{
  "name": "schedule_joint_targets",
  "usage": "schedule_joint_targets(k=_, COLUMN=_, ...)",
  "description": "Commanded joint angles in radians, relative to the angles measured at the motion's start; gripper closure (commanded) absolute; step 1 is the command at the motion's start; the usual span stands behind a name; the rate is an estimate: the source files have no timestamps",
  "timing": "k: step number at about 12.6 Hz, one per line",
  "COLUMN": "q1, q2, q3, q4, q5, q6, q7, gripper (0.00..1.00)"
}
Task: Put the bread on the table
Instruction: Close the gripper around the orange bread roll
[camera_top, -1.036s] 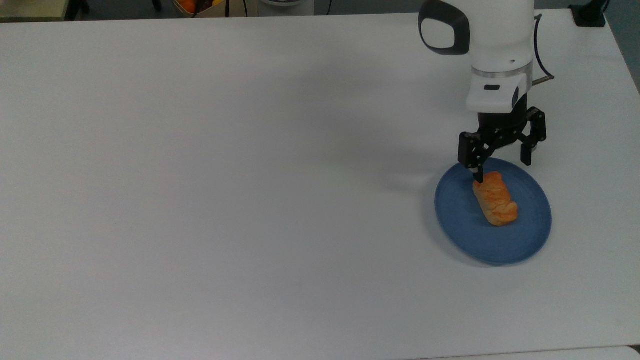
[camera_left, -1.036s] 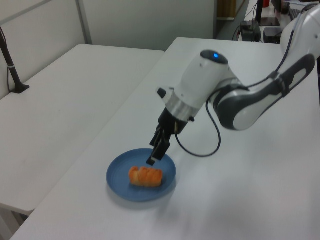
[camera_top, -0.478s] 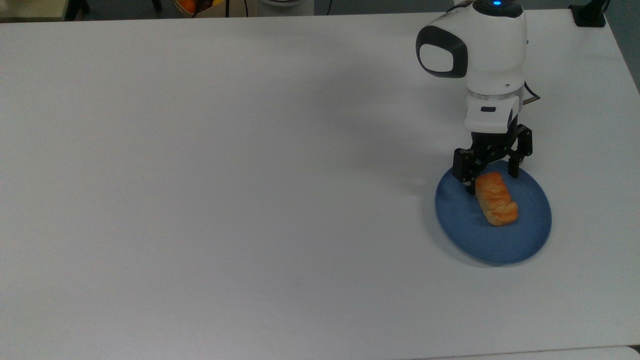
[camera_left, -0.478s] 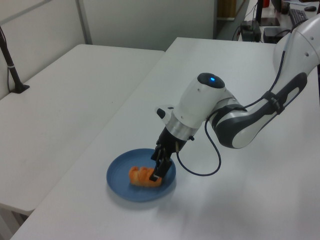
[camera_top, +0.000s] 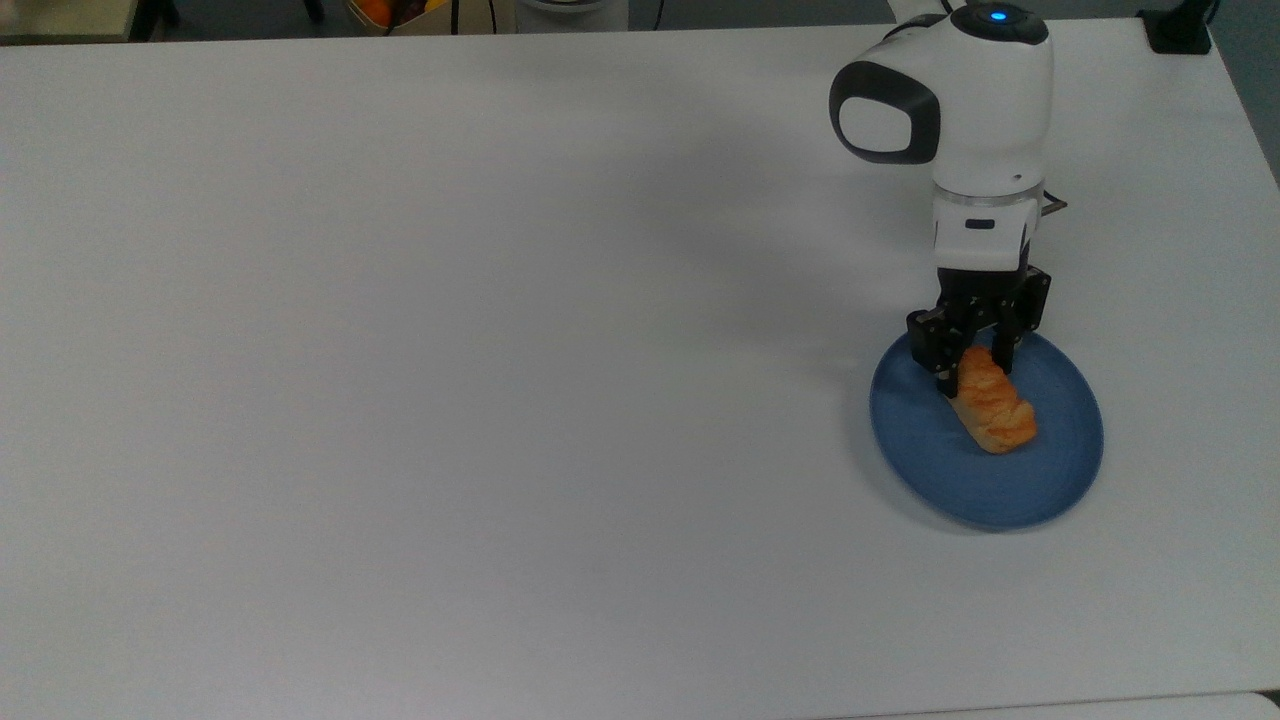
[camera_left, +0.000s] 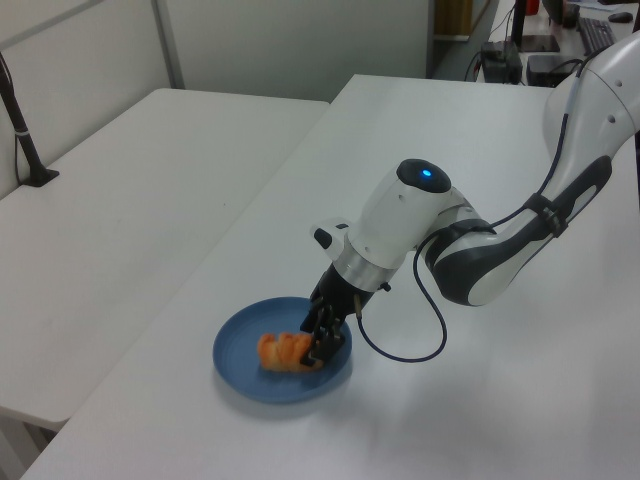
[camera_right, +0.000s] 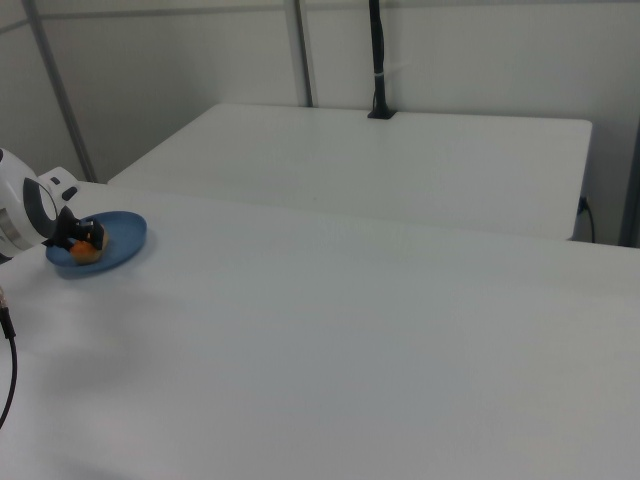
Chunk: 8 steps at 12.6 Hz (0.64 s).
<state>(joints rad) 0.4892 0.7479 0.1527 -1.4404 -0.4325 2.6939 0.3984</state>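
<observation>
The bread, a small golden-orange braided roll, lies on a round blue plate near the top view's right side of the white table. My gripper points down over the plate, its black fingers closing on the roll's far end, one on each side. In the left view the gripper sits at the right end of the bread on the plate. The right view has the plate, the bread and the gripper at its far left.
A second white table stands beside this one, with a black post on it. A cable loops from the wrist. Dark equipment sits at the top view's upper right corner.
The gripper has come down onto the plate and its fingers have narrowed from wide open and are closing on the bread's end. The bread has turned slightly.
</observation>
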Motion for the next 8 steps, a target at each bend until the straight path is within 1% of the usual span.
schedule_joint_targets(k=1, q1=0.017, q2=0.004, q3=-0.019, q4=0.009, q5=-0.022, q6=0.007, q7=0.027, gripper=0.56)
schedule_joint_targets(k=2, q1=0.017, q2=0.004, q3=-0.019, q4=0.009, q5=-0.019, q6=0.006, q7=0.027, gripper=0.61)
schedule_joint_targets(k=4, q1=0.017, q2=-0.002, q3=-0.018, q4=0.009, q5=-0.011, q6=0.004, q7=0.027, gripper=0.62)
schedule_joint_targets(k=6, q1=0.008, q2=-0.030, q3=-0.018, q4=0.009, q5=-0.011, q6=0.004, q7=0.063, gripper=0.62)
schedule_joint_targets(k=8, q1=-0.004, q2=-0.057, q3=-0.015, q4=0.009, q5=-0.005, q6=0.001, q7=0.074, gripper=0.64)
